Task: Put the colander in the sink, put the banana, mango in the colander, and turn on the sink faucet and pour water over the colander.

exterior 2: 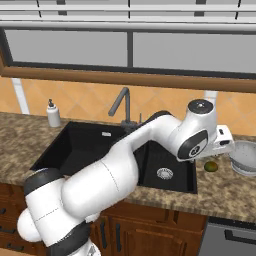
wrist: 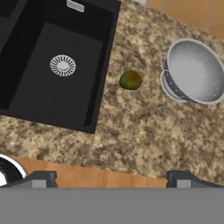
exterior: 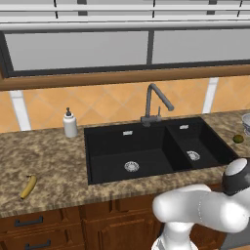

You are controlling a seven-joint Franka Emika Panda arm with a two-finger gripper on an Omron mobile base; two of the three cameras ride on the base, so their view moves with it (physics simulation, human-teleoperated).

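**Figure: Claw poised over the right-hand desk, colander ahead and unclaimed**

My claw (wrist: 111,177) hangs released above the granite desk (wrist: 144,131), its two finger tips standing wide apart at the bottom of the hand view with nothing between them. In the right base view the hand sits at the end of my arm, above the desk edge to the right of the sink (exterior 2: 75,145).

Nearest beyond the finger tips lies bare speckled stone. Next comes the mango (wrist: 130,80), a small olive-green fruit resting on the desk just beside the sink's right wall. Beyond it and to the right in the hand view stands the colander (wrist: 194,70), upright on the desk, well apart from the basin and near the mango without touching it. It is round, so it offers no long axis; I judge its rim to be the part to take.

The coming move turns on this: the colander lies ahead and to the right of my claw, the basin with its silver drain (wrist: 62,65) ahead and to the left, the mango between them.

Farthest off, the sink faucet (exterior: 155,100) rises behind the basin with no water running, and the banana (exterior: 28,187) lies on the desk left of the sink, far from my hand.
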